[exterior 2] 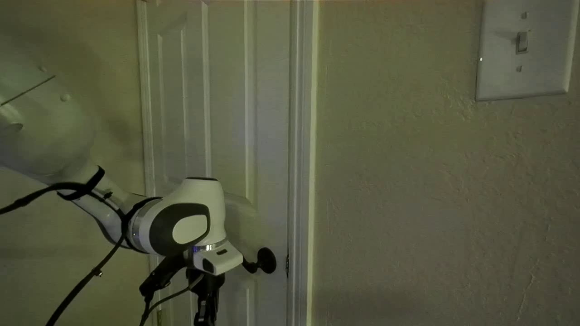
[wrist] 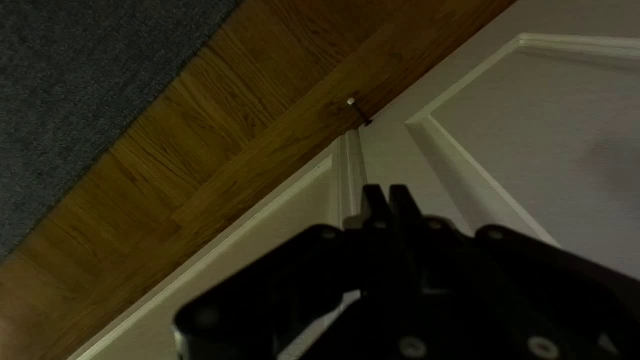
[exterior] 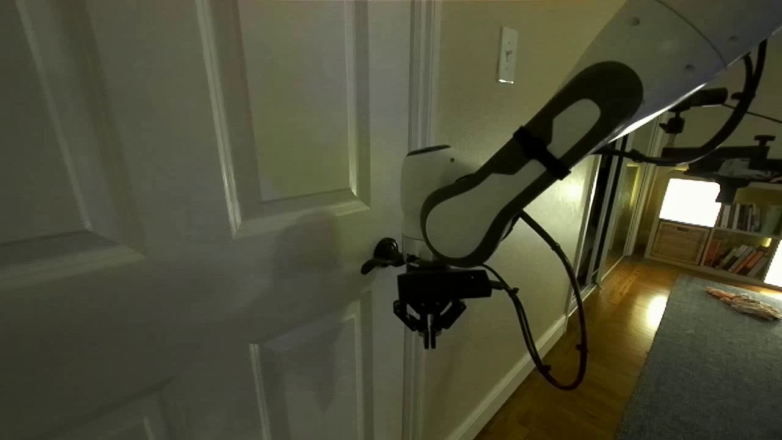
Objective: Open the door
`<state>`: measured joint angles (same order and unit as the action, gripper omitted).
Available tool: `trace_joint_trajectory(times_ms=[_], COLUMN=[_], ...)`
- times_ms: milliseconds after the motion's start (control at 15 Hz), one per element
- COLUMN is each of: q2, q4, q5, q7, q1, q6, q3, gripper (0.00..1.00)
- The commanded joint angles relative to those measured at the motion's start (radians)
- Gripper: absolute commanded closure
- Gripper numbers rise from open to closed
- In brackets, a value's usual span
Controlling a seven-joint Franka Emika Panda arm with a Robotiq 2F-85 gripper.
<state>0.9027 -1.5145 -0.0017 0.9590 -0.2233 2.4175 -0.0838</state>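
Right now the white panelled door (exterior: 201, 220) looks closed in its frame (exterior 2: 301, 136), dark lever handle (exterior: 385, 255) near one edge. Lower than that handle, the gripper (exterior: 430, 343) points downward, its fingers (wrist: 404, 202) drawn nearly together, just a sliver between them.

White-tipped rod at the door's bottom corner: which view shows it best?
Wrist view: it looks down along the door, so the rod shows, small, its white tip bright against the wood floor. Both exterior views show nothing of it; their frames cut off the door above its bottom edge.
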Motion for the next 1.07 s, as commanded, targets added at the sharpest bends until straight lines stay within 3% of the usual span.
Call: trace_joint_trajectory(times_ms=[0,67,333,667,800,1000], q2=[-0.109,-0.130,-0.204,-0.275,-0.272,-0.231], q4=[-0.139,-0.153,-0.156,-0.120,-0.095,-0.038], q5=[-0.018,-0.019,-0.009,0.007,0.026,0.063], q7=[-0.007,-0.006,0.019,0.070,0.090,0.097], q1=[-0.029,-0.035,-0.048,-0.032,-0.018,0.001], q6=[0.063,0.085,0.117,0.088,0.087,0.080], q3=[-0.016,-0.017,-0.023,-0.025,-0.017,0.001], gripper=[0.87,0.67,0.46,0.13,0.02,0.00])
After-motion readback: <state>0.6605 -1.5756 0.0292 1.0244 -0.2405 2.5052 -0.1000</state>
